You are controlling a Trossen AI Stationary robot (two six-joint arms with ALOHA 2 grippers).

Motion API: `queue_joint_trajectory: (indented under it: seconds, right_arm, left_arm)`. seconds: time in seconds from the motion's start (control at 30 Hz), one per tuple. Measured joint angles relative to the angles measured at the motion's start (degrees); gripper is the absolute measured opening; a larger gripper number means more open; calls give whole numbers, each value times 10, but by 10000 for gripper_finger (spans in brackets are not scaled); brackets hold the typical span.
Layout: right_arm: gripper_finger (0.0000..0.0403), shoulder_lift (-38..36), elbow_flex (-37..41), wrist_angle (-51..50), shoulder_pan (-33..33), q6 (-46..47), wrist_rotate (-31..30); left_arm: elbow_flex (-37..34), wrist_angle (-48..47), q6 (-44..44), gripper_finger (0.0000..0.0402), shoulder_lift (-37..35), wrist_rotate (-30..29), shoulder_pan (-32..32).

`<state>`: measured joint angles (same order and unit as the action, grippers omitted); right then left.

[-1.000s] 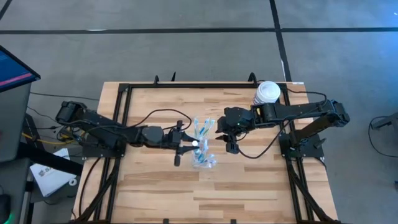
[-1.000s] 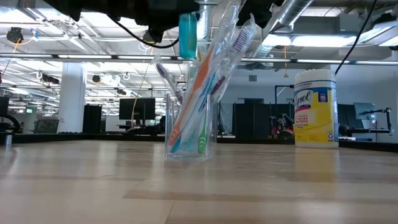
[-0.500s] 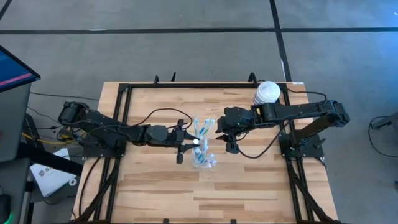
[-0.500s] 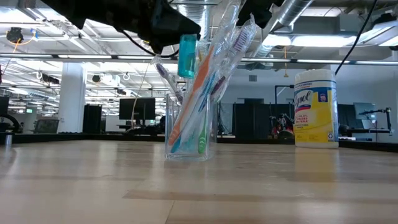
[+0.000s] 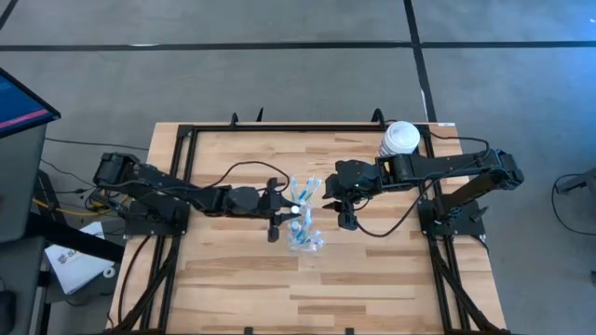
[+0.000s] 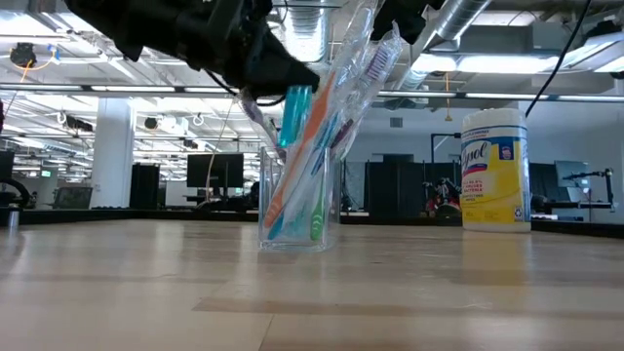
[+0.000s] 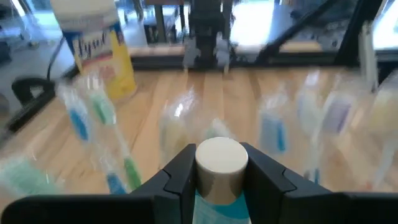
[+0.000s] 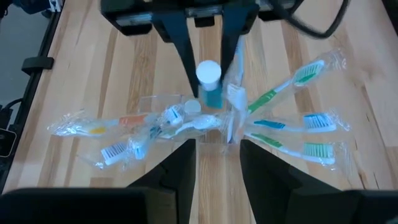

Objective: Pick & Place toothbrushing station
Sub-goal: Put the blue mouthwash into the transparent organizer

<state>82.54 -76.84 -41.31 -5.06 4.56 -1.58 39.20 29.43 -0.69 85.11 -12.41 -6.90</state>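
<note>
The pale planked wooden counter (image 5: 233,279) stood on a grey floor (image 5: 279,74) crossed by dark lines. At the far left sat a dark monitor (image 5: 19,102). Across the counter, the room opened into a large hall with a white column (image 6: 112,156), dark screens (image 6: 214,174) and bright ceiling light strips (image 6: 487,63) among exposed ducts (image 6: 458,15).

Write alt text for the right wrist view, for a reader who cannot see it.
The left end effector holds a small blue tube with a white cap just over a clear cup of wrapped toothbrushes that fan out over the wooden table. The right end effector waits open nearer the camera.
</note>
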Motion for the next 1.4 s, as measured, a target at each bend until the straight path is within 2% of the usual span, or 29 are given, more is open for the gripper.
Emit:
queue_joint_trajectory:
  seconds: [0.57, 0.83, 1.07, 1.4]
  right_arm:
    - [117, 0, 0, 1, -1, 0, 0]
    - [117, 0, 0, 1, -1, 0, 0]
    - [117, 0, 0, 1, -1, 0, 0]
    - [117, 0, 0, 0, -1, -2, 0]
  left_arm:
    - [-1, 0, 0, 98, 22, 4, 16]
    - [-1, 20, 0, 98, 22, 35, 16]
    - [-1, 42, 6, 98, 57, 39, 20]
    - [-1, 69, 4, 98, 94, 78, 37]
